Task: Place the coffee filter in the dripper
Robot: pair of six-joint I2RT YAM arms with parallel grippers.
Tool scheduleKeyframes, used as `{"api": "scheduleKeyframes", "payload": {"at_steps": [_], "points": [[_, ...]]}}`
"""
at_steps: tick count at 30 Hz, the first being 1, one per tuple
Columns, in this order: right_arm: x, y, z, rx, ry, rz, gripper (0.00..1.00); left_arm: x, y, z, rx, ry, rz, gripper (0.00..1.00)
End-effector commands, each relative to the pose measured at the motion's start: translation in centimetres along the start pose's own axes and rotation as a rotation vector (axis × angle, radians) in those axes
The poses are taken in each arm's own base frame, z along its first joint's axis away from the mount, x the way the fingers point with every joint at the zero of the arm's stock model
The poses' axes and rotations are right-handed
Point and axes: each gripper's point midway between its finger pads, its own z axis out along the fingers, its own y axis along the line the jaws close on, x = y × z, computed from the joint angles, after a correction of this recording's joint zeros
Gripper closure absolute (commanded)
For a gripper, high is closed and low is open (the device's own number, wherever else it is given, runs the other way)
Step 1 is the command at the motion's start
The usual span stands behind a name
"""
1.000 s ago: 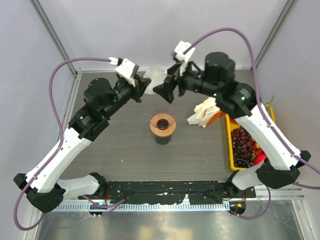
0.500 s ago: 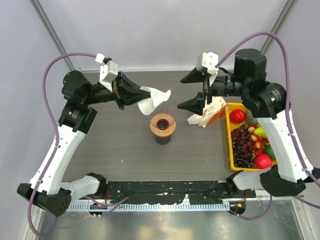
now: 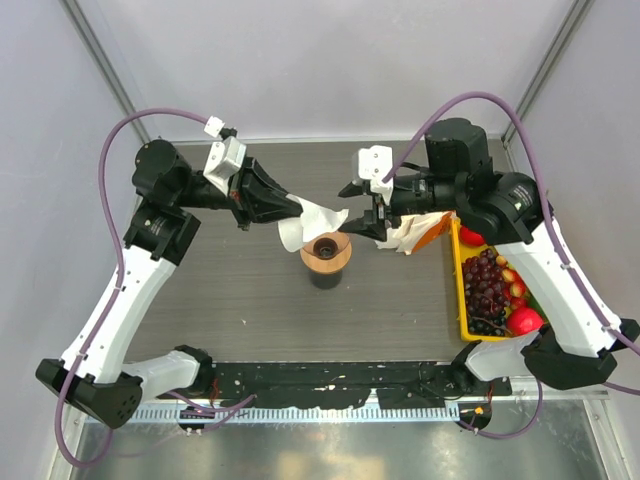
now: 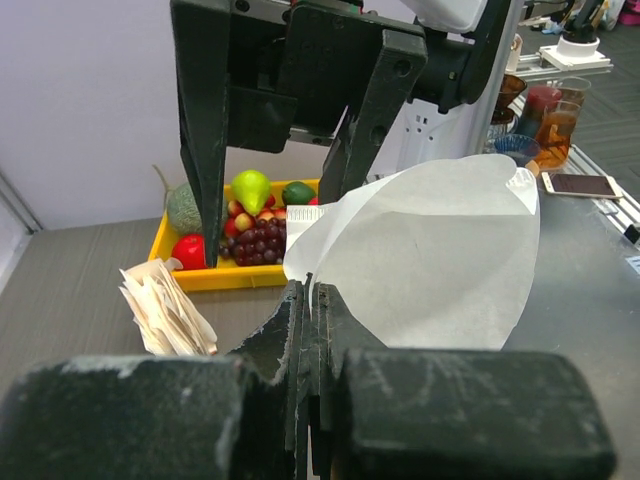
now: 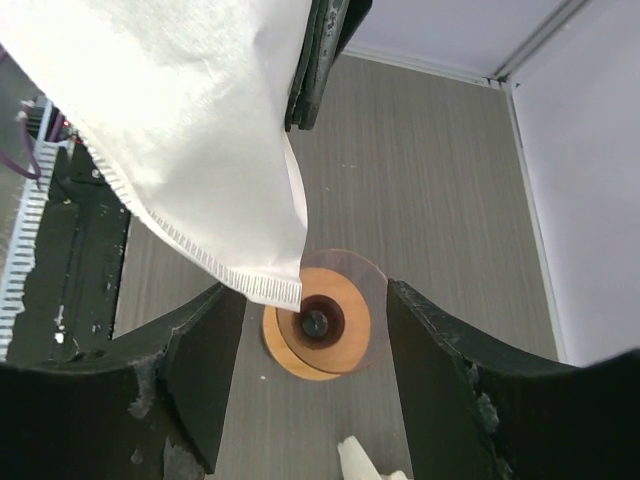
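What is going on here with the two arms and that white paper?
The left gripper is shut on the coffee filter and holds it in the air, high over the dripper, which stands on the table. The right gripper faces the filter from the other side, jaws open, holding nothing. The filter is not yet in the dripper.

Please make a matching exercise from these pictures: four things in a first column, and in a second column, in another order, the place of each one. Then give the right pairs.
Things:
1. coffee filter
2. dripper
3. bunch of filters
4. grapes

Places:
A. in the yellow tray
B. standing on the table, no paper in it
C. pinched in the left gripper
D. lying on the table beside the tray

Pairs: 1-C, 2-B, 3-D, 4-A.
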Motion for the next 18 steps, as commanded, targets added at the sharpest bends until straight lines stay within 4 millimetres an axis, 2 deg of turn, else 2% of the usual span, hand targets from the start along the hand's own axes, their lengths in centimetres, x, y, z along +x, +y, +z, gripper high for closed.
{"api": "scheduleKeyframes", "payload": {"at_steps": [1, 4, 8, 13, 15, 18], "points": [[-1.3, -0.4, -1.9, 0.073, -0.016, -0.14, 0.39, -0.2, 0.3, -0.1, -0.023, 0.012, 0.028, 1.0], [-0.8, 0.0, -1.3, 0.061, 0.019, -0.184, 0.42, -0.2, 0.8, -0.1, -0.048, 0.016, 0.023, 1.0], [-0.4, -1.0, -1.1, 0.112, 0.065, -0.23, 0.56, -0.2, 1.1, -0.1, -0.062, 0.02, 0.009, 1.0], [-0.1, -1.5, -1.1, 0.137, 0.095, -0.268, 0.78, 0.2, 1.1, -0.3, -0.082, 0.024, 0.007, 1.0], [0.4, -1.7, -1.0, 0.149, 0.115, -0.277, 0.8, -0.2, 1.2, -0.4, -0.104, 0.013, 0.024, 1.0], [1.3, -2.1, -1.0, 0.181, 0.158, -0.278, 0.95, -1.7, 2.3, -1.1, -0.197, -0.05, 0.056, 1.0]]}}
